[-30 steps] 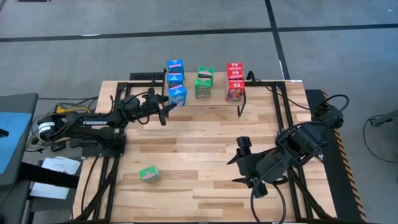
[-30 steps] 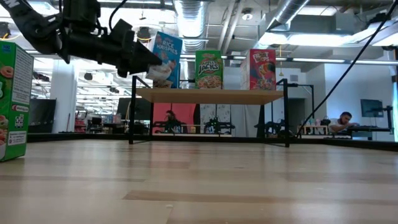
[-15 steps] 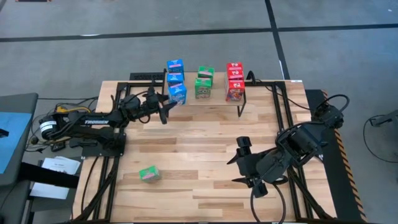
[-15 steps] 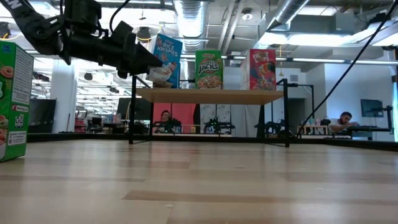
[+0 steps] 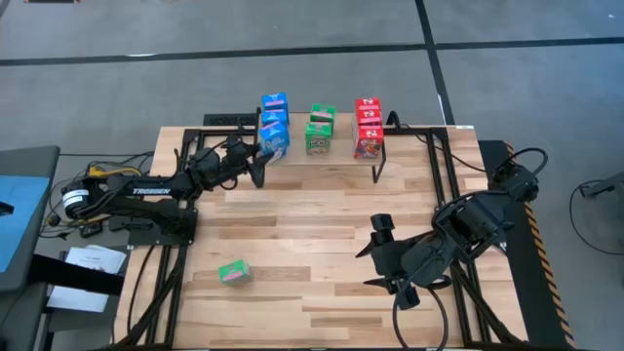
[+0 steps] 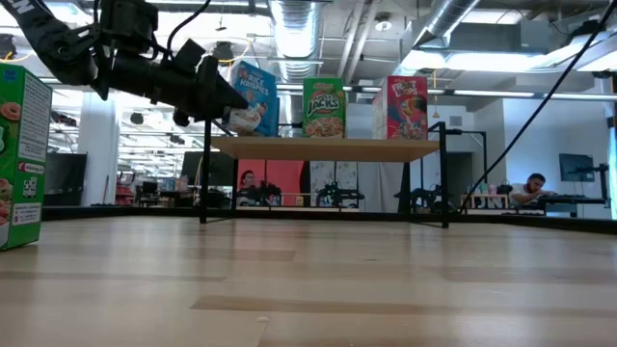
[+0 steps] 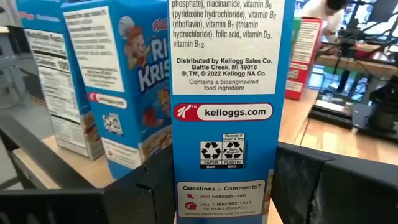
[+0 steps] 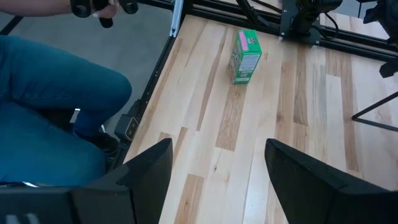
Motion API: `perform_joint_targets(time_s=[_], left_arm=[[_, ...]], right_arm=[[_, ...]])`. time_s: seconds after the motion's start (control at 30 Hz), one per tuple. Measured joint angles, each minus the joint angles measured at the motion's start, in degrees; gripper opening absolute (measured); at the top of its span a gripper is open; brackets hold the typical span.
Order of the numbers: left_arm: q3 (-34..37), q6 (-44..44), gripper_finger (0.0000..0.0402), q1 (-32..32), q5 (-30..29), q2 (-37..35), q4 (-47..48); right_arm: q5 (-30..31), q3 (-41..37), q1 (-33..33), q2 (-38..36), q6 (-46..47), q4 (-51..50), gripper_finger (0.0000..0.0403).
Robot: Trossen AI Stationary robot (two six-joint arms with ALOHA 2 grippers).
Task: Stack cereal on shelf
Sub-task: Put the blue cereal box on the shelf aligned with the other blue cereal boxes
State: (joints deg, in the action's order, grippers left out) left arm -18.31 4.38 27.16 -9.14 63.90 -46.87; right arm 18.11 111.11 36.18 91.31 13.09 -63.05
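Observation:
My left gripper is shut on a blue cereal box at the left end of the shelf, a light-wood board on black legs. Two more blue boxes stand behind it on the shelf. Two green boxes stand on the shelf's middle and three red ones on its right part. One green box lies on the table near the left front. My right gripper hangs open over the table's right front and touches nothing. My left gripper pinches the blue box by its lower part, one finger on each broad face and the narrow printed side toward the wrist camera. The fingers come nearly level from the table's left. The box tilts slightly at the shelf board's height; whether its bottom touches the board I cannot tell.
In the low view the loose green box stands close at the left. Black frame rails run along the table's sides. A person's leg in blue jeans and a hand show beside the table's edge in the right wrist view.
My left gripper has moved a little toward the far edge, carrying the blue box closer to the other blue boxes on the shelf. The box has tipped slightly. The gripper has stayed shut on it.

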Motion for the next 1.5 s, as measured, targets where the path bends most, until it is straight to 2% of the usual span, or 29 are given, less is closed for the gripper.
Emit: perform_joint_targets(time_s=[0.23, 0.67, 1.13, 1.5], left_arm=[[0.0, -1.75, 0.0183, -0.04, 3.74, -0.02, -0.02], [-0.02, -3.61, 0.0184, 0.0, 4.3, -0.11, 1.09], [-0.09, 1.77, 0.0286, 0.0, 3.85, -0.15, 2.19], [-0.04, 3.07, 0.0291, -0.07, 3.73, -1.53, 3.45]], right_arm=[[-0.04, 0.0, 0.0, 0.0, 0.58, -0.01, 0.0281], [-0.04, 0.0, 0.0, 0.0, 0.56, 0.0, 0.0281], [-0.04, 0.0, 0.0, 0.0, 0.54, 0.0, 0.0281], [-0.04, 0.0, 0.04, 0.0, 0.54, 0.0, 0.0281]])
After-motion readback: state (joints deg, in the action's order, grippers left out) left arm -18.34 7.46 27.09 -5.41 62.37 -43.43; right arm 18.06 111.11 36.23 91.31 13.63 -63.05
